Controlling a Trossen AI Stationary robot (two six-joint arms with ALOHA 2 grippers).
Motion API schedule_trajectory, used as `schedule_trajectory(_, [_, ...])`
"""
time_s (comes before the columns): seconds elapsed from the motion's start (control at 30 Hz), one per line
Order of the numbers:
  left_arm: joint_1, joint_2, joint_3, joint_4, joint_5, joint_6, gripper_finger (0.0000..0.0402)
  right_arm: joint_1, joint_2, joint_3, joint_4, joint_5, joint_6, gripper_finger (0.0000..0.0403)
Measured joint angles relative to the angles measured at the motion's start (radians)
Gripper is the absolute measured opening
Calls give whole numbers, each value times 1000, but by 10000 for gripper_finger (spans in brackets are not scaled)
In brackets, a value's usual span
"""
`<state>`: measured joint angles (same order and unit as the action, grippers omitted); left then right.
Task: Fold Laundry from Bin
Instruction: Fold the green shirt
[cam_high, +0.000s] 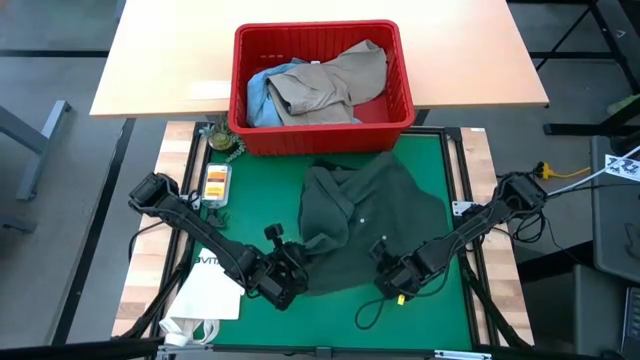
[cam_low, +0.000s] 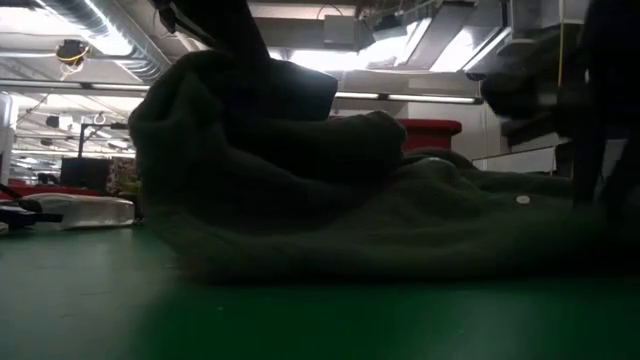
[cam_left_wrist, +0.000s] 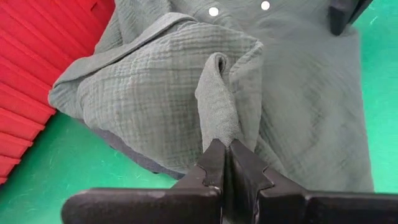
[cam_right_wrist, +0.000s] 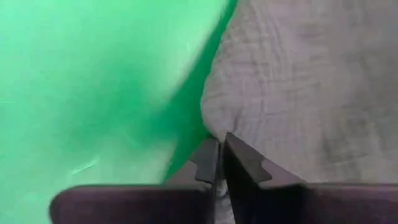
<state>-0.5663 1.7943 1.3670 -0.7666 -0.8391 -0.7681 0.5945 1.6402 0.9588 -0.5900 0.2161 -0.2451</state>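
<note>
Shirt: we find the dark green buttoned shirt (cam_high: 365, 215) crumpled on the green mat (cam_high: 440, 160), just in front of the red bin (cam_high: 322, 132) | Left gripper (cam_left_wrist: 225, 148): we see it clamped on a raised fold | Right gripper (cam_right_wrist: 221, 142): pinched on the shirt's near edge | Bin: holds a khaki-tan garment (cam_high: 335, 80) over light blue denim jeans (cam_high: 258, 95)

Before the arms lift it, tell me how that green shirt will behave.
Probably floppy: the shirt lies crumpled on the mat, and a fold pinched in the left gripper stands up in a soft ridge. It will likely sag between the left and right gripper. Crinkled weave suggests little slipping.
</note>
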Motion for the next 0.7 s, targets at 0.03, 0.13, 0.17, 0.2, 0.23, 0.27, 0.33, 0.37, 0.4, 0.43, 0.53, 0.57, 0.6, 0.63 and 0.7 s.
schedule_trajectory(0.03, [0, 0, 0, 0, 0, -1, 4, 0, 0, 33, -38, 0, -10, 16])
schedule_trajectory(0.13, [0, 0, 0, 4, 12, -9, 4, 0, 0, 135, -144, 12, -27, 5])
schedule_trajectory(0.17, [0, 0, 0, 4, 17, -9, 4, 0, 0, 169, -174, 24, -33, 6])
schedule_trajectory(0.2, [0, 0, 0, 4, 18, -9, 4, 0, -1, 201, -206, 42, -48, 9])
schedule_trajectory(0.23, [0, 0, 0, 4, 18, -9, 4, 0, -1, 232, -240, 66, -64, 12])
schedule_trajectory(0.27, [0, 0, 0, 4, 18, -9, 4, -4, -1, 259, -270, 100, -81, 14])
schedule_trajectory(0.33, [0, 0, 0, 4, 18, -9, 4, -18, -1, 305, -323, 179, -113, 15])
schedule_trajectory(0.37, [0, 0, 0, 4, 18, -9, 4, -31, -1, 325, -348, 217, -125, 15])
schedule_trajectory(0.4, [0, 0, 0, 4, 18, -9, 4, -48, -1, 340, -368, 255, -128, 16])
schedule_trajectory(0.43, [0, 0, 0, 4, 17, -9, 4, -69, -2, 351, -384, 293, -129, 16])
schedule_trajectory(0.53, [0, 0, 0, 4, 16, -9, 4, -145, -3, 358, -406, 366, -143, 16])
schedule_trajectory(0.57, [0, 0, 0, 4, 16, -9, 4, -176, -3, 357, -420, 368, -153, 16])
schedule_trajectory(0.6, [0, 0, 0, 4, 14, -9, 4, -207, -3, 356, -432, 367, -155, 16])
schedule_trajectory(0.63, [0, 0, 0, 4, 14, -9, 4, -241, -3, 356, -438, 361, -155, 16])
schedule_trajectory(0.7, [0, 0, 0, 4, 14, -9, 4, -306, -3, 356, -444, 334, -154, 16])
